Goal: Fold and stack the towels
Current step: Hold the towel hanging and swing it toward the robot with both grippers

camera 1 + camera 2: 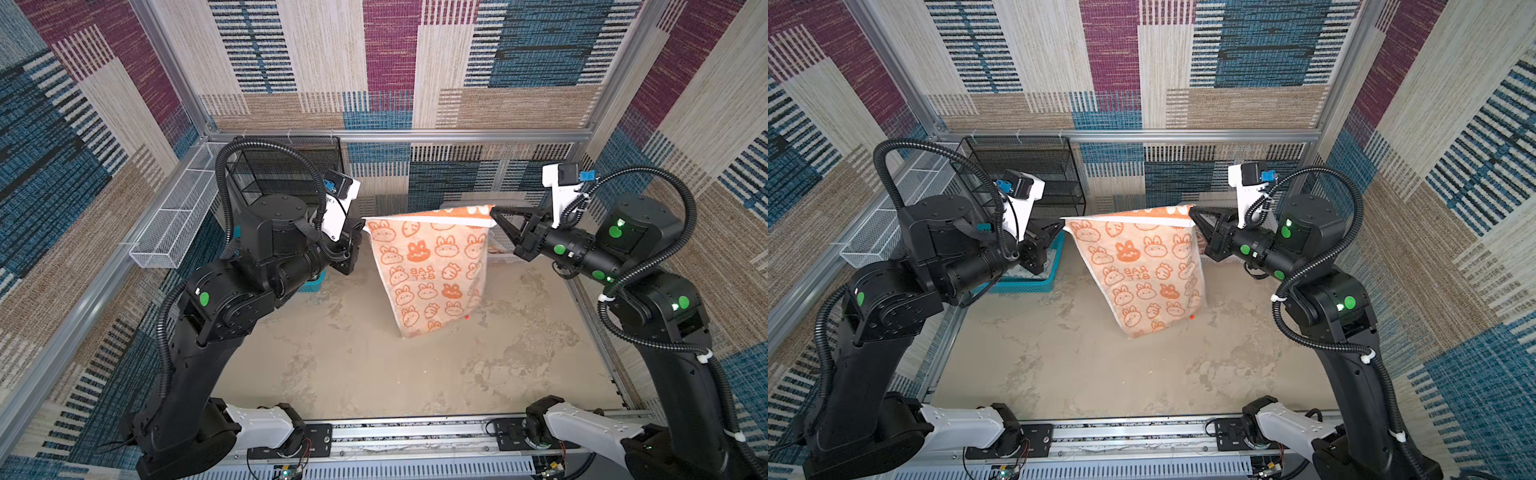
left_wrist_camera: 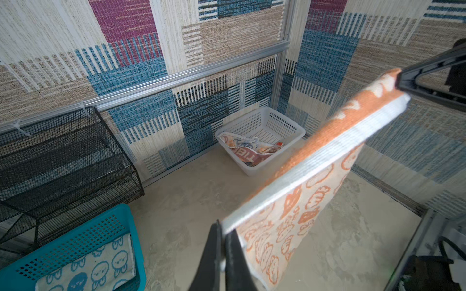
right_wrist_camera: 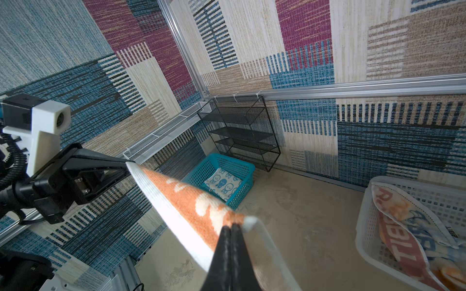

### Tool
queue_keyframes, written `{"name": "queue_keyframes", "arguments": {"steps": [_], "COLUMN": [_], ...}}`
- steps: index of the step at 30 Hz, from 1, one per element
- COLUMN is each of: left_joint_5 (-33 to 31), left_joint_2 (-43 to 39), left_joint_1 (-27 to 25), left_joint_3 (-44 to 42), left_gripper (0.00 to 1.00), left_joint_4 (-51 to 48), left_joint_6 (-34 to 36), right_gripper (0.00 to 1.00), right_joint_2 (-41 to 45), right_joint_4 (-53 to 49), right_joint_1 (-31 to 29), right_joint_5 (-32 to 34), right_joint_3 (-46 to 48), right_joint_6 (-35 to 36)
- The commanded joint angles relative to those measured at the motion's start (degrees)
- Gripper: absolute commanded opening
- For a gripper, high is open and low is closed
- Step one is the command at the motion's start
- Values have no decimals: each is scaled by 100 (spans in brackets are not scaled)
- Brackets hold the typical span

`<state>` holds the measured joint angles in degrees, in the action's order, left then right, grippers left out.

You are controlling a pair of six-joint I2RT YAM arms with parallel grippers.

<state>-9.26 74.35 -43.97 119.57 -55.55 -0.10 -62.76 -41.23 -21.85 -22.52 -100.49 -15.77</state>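
**Left end effector** [image 2: 222, 228]: clenched on one upper corner of the orange towel [image 1: 428, 270]. The jaws are pressed together on the white hem.

**Right end effector** [image 3: 233, 225]: clenched on the opposite upper corner of the same towel. The jaws are pressed together, with the cloth pinched between the tips.

**Orange towel:** It hangs in the air between the two end effectors, above the table [image 1: 332, 365]. In both top views it is in front of the rack [image 1: 286, 166] and to its right. The upper hem is stretched nearly straight from corner to corner. The cloth below hangs free and narrows toward its lower edge. The pale face with orange rabbit outlines and "RABBIT" lettering is toward the top cameras. The far face is orange with white figures. It cannot be determined whether the lower edge touches the table.

**Blue towel** [image 2: 95, 269]: It lies flat and folded inside the blue basket [image 3: 242, 168], which stands on the table just in front of the rack.

**Lettered towel** [image 3: 398, 241]: It lies crumpled in the white basket [image 2: 272, 121]. The basket stands against the same back wall as the rack, well apart from it, in the other back corner.
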Motion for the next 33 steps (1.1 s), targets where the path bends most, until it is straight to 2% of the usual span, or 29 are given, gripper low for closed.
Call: {"name": "queue_keyframes", "arguments": {"steps": [1,5,10,12,14,16,20,21,23,27,29,33], "left_joint_5": [-15,-213,-1290,-1473,-1297,-800,-238,-300,-628,-512,-547,-436], "left_joint_2": [-28,92,689,1047,1413,1862,2716,2940,3326,4128,4136,3631], "left_joint_1": [11,11,93,257,648,1217,2012,2136,2162,2125,2127,2120], "left_joint_3": [290,568,629,679,673,712,856,899,982,2104,2305,2206], "left_gripper": [0,0,0,0,0,0,0,0,0,0,0,0], "left_joint_4": [-247,-431,-558,-539,-400,-230,177,314,639,259,210,208], "left_joint_6": [-144,-166,149,335,455,443,304,290,504,635,608,524], "right_gripper": [0,0,0,0,0,0,0,0,0,0,0,0], "right_joint_2": [94,155,-337,-660,-1025,-1404,-2124,-2306,-2677,-3287,-3285,-2795], "right_joint_4": [1,133,221,295,357,599,980,1130,1361,1416,1440,1338], "right_joint_1": [2,4,4,3,12,58,328,408,520,550,550,541], "right_joint_5": [-88,-68,372,531,676,653,624,571,471,410,263,213], "right_joint_3": [-44,87,176,208,194,264,407,486,555,313,230,196], "right_joint_6": [138,171,119,130,132,113,-22,-63,-101,-72,-40,68]}}
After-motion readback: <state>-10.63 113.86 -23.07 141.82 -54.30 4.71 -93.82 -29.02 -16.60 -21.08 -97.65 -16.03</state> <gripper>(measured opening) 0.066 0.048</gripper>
